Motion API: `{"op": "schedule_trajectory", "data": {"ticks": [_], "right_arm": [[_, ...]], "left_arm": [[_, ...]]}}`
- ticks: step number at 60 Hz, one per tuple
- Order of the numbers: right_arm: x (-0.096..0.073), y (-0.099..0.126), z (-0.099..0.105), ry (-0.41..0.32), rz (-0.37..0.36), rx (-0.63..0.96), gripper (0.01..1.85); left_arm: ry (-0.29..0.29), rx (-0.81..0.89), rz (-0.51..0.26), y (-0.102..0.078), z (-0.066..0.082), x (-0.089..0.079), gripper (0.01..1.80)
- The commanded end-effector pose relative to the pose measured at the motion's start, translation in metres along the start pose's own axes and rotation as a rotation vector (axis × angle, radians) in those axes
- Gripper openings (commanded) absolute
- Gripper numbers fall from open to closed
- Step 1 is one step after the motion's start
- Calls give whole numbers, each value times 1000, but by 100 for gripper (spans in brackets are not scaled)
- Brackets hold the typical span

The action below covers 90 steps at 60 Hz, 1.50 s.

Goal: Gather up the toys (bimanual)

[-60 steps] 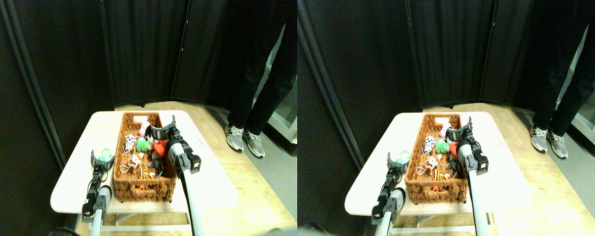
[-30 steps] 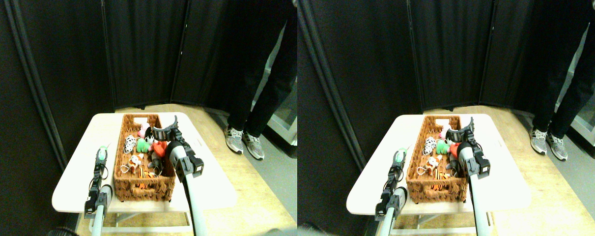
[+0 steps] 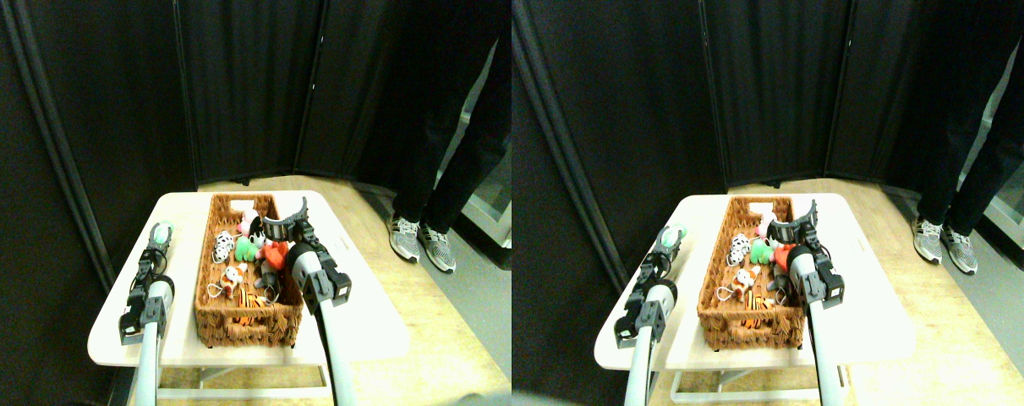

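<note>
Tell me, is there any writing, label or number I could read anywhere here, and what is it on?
None can be read.
The white tag at the far end of the woven basket: too small and washed out to tell whether it carries text.
The toys, the grippers and the white table show no lettering.

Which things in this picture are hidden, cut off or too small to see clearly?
- Stereo pair view: the pale green toy at the left pincer is too small to tell its shape.
- The right pincer and its arm cover part of the basket and some toys inside.
- The person is cut off by the top edge; only legs and shoes show.
</note>
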Motion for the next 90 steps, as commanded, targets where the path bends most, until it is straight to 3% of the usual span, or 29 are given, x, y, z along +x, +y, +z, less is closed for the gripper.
{"op": "schedule_trajectory", "data": {"ticks": [1, 15, 32, 43, 68, 78, 80, 82, 83, 84, 90], "right_arm": [[2, 8, 4, -20, 55, -17, 91], [3, 7, 10, -38, 55, -6, 91], [4, 2, 18, -69, 54, 8, 93], [5, -1, 26, -96, 53, 16, 96], [3, -4, 38, -130, 48, 5, 100], [3, -6, 40, -136, 44, 16, 99], [3, -6, 41, -132, 47, 20, 95], [3, -6, 41, -128, 50, 25, 94], [4, -6, 41, -118, 51, 28, 98], [4, -6, 41, -110, 50, 32, 99], [6, -7, 42, -80, 67, 11, 97]], "left_arm": [[38, 1, -68, -19, -2, 3, 1], [135, -9, -87, -42, -12, 8, 1], [296, 30, -114, -86, -44, 8, 1], [315, 40, -110, -106, -60, 5, 1], [371, -53, -79, -113, -99, 7, 1], [398, -87, -81, -109, -104, 9, 1], [415, -116, -55, -109, -104, 8, 21], [417, -130, -44, -109, -104, 8, 28], [427, -130, -12, -110, -102, 6, 63], [437, -136, -4, -111, -101, 5, 78], [459, -140, 12, -110, -97, 5, 113]]}}
